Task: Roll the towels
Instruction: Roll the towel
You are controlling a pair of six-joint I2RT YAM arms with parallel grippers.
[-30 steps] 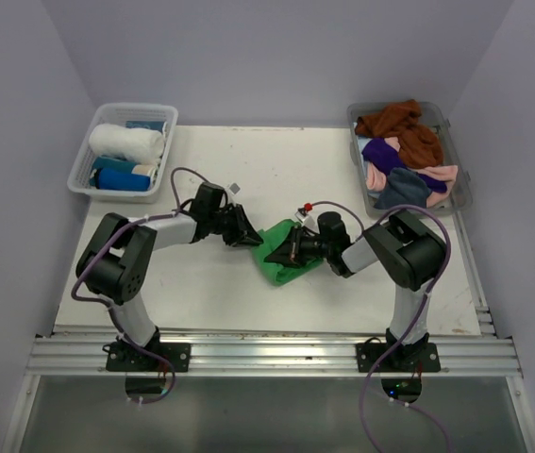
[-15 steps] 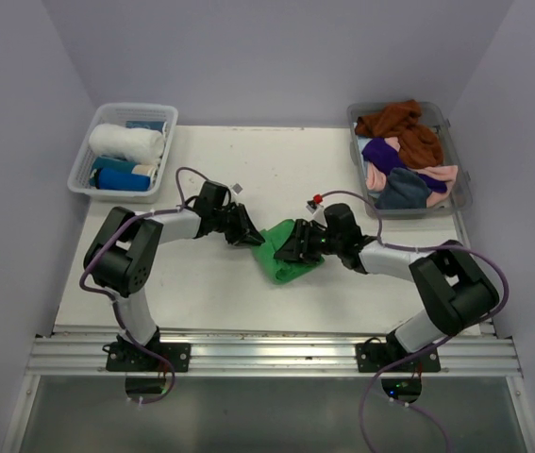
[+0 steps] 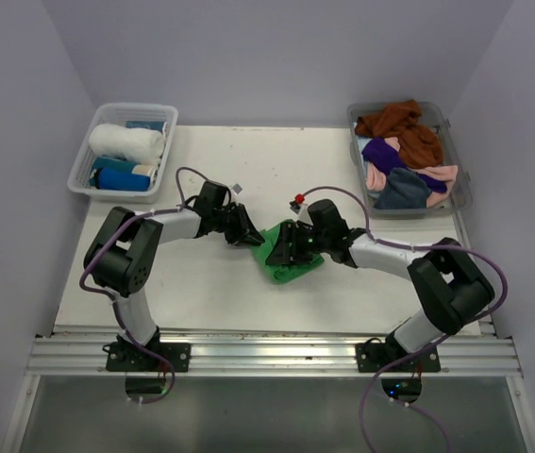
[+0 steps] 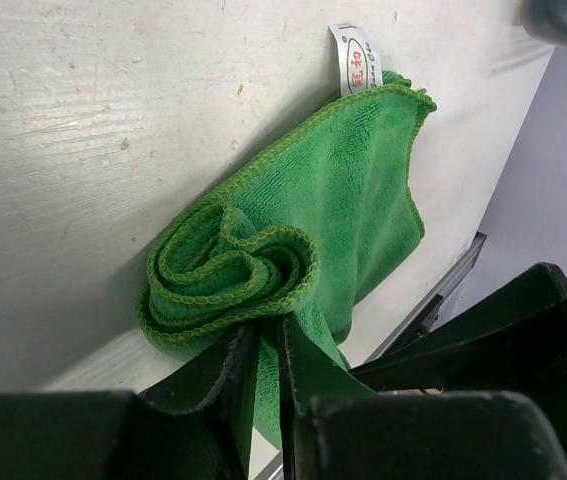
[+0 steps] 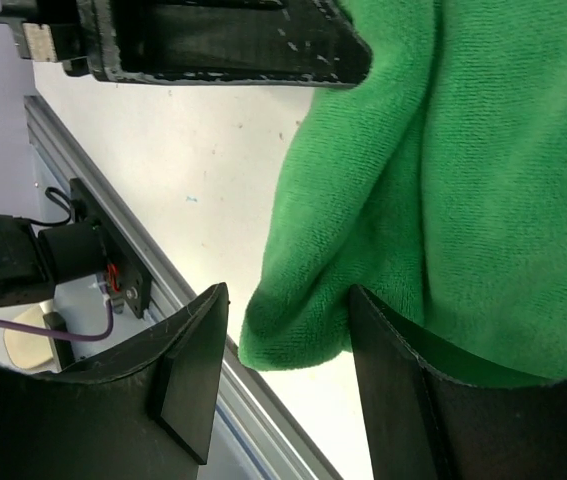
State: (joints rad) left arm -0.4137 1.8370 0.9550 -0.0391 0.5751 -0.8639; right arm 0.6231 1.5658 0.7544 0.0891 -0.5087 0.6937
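The top view looks down from above and behind the arms point(image 3: 390, 255) on the whole table point(image 3: 248, 170). Both wrist views sit very close, looking past their own fingers point(image 4: 213, 395) at the same green towel point(image 5: 443, 150), from opposite sides.

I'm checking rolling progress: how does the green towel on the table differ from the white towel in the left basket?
The white towel is a finished tight roll; the green towel is only partly rolled, one end coiled, the rest flat. The white towel lies in the basket, untouched; the green towel lies on the table, its coiled end pinched by the left gripper. Both are plain single-colour cloths.
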